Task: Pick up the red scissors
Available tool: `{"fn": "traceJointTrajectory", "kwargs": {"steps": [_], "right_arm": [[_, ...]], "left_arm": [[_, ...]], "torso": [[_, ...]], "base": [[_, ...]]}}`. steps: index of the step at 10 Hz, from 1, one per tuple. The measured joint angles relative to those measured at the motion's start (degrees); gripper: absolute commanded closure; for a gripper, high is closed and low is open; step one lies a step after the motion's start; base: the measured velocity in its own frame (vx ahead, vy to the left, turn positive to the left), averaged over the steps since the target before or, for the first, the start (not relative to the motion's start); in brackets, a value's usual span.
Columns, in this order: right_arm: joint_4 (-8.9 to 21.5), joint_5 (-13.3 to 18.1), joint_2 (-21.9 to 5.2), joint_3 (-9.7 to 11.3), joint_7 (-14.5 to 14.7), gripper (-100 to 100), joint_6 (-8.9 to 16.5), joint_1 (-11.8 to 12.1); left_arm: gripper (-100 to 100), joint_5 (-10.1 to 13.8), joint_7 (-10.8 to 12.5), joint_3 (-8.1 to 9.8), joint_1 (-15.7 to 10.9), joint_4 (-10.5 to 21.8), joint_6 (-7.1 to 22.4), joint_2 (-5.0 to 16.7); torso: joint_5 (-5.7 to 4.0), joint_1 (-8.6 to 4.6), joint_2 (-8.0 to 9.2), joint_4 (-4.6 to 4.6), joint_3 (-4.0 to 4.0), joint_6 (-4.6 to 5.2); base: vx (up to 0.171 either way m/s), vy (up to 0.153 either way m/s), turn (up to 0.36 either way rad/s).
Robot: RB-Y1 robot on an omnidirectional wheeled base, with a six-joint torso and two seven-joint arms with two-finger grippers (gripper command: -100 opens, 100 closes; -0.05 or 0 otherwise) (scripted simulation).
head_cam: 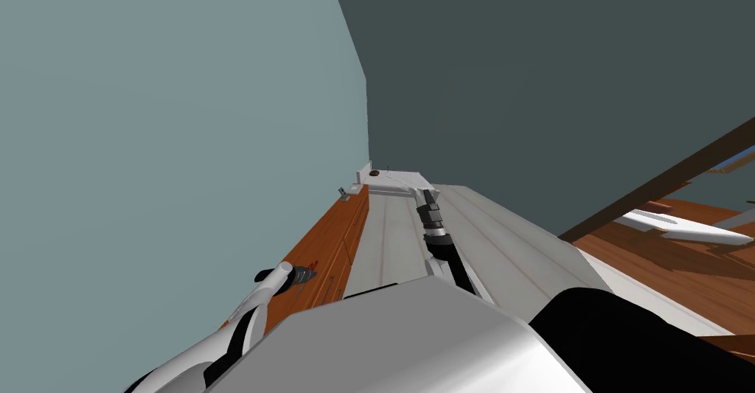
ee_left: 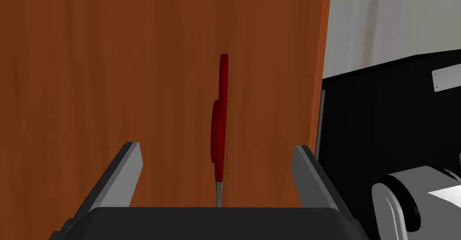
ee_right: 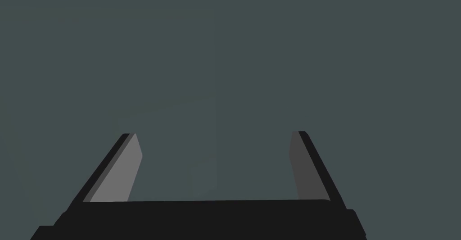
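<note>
One scissors, perhaps edgewise, on wood

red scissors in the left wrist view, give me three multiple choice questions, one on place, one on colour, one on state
1. Where do the red-handled scissors lie?
A. between the two fingers of the left gripper
B. outside both fingers
C. on a white plate

2. What colour is the flat wood-grained surface under them?
A. white
B. reddish brown
C. black

3. How is the left gripper?
A. shut on the scissors
B. shut, empty
C. open, fingers clear of the scissors

Answers: 1 A, the handles run up the middle between the fingers; 2 B, brown grain surrounds them; 3 C, the fingers stand wide apart with wood showing either side of the scissors.
</note>
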Motion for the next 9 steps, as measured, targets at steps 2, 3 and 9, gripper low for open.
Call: {"fn": "traceJointTrajectory", "kwargs": {"steps": [2,3,9], "right_arm": [[0.0,0.0,0.0,0.0,0.0,0,0.0,0.0],[0.0,0.0,0.0,0.0,0.0,0,0.0,0.0],[0.0,0.0,0.0,0.0,0.0,0,0.0,0.0]], "left_arm": [[0,-0.1,0.5,0.23,-0.4,1.2,0.9,0.2],[-100,-0.1,0.5,0.23,-0.4,1.2,0.9,0.2],[100,-0.1,-0.4,0.09,0.2,2.2,-2.0,-1.9]], "torso": [[-0.01,-0.06,-0.08,-0.01,-0.04,0.0],[-0.03,-0.15,-0.16,-0.03,-0.09,0.01],[-0.04,-0.19,-0.25,-0.05,-0.14,0.01]], "base": [[-0.016,0.017,-0.002],[0.043,0.038,0.017],[0.023,0.023,0.002]]}}
